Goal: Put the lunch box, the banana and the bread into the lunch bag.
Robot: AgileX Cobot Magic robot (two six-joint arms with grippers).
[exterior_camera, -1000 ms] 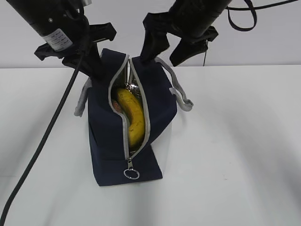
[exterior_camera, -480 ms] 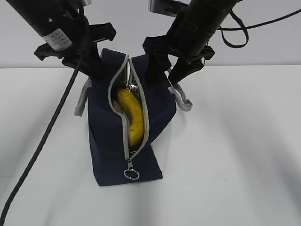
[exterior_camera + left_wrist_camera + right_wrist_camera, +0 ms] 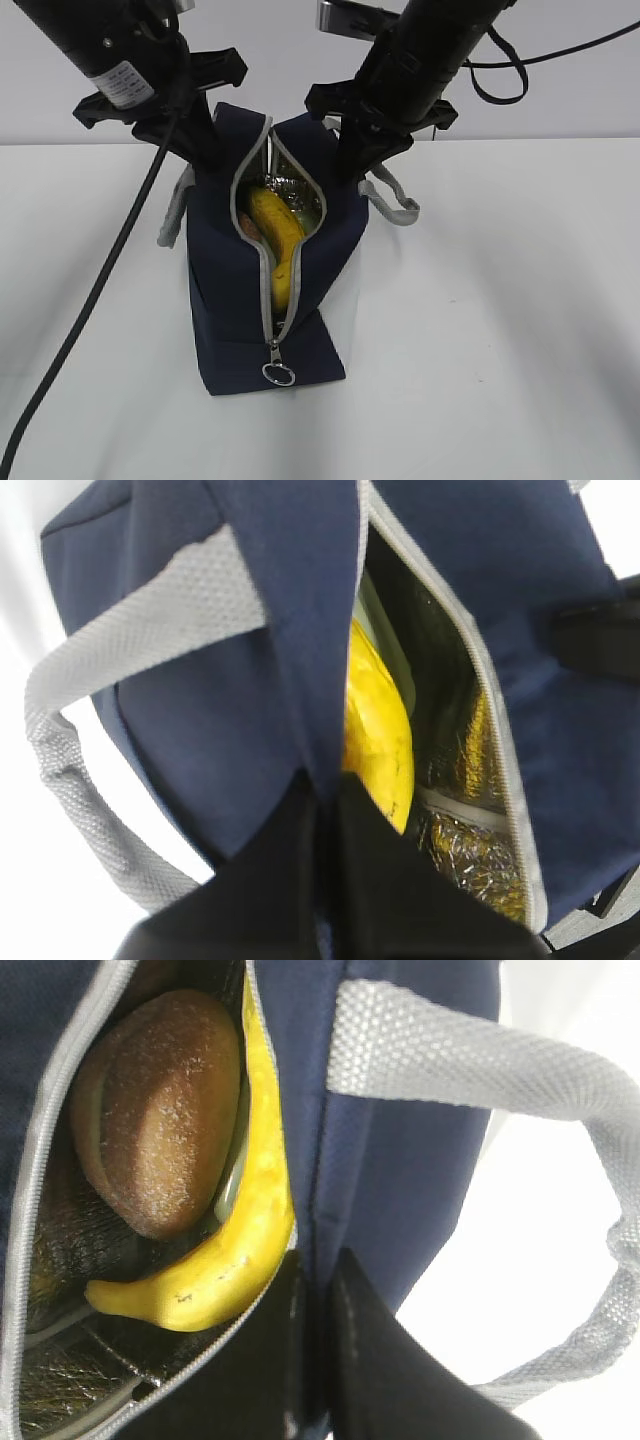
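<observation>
The navy lunch bag (image 3: 225, 290) stands mid-table with its zipper open. The yellow banana (image 3: 278, 235) lies inside, and the brown bread (image 3: 160, 1120) sits beside it (image 3: 240, 1250) over the foil lining. A pale green sliver (image 3: 364, 630) next to the banana (image 3: 380, 730) may be the lunch box; the rest of it is hidden. My left gripper (image 3: 208, 150) is shut on the bag's left rim (image 3: 325, 800). My right gripper (image 3: 350, 170) is shut on the bag's right rim (image 3: 318, 1280). The two hold the mouth apart.
The zipper's ring pull (image 3: 279, 372) hangs at the bag's near end. Grey strap handles droop on the left (image 3: 175, 215) and right (image 3: 395, 200). A black cable (image 3: 90, 310) crosses the white table (image 3: 500, 350) at the left.
My right gripper came down from above the bag, closed on its right rim and drew it outward. The mouth is wider at the far end. The left gripper has not moved.
</observation>
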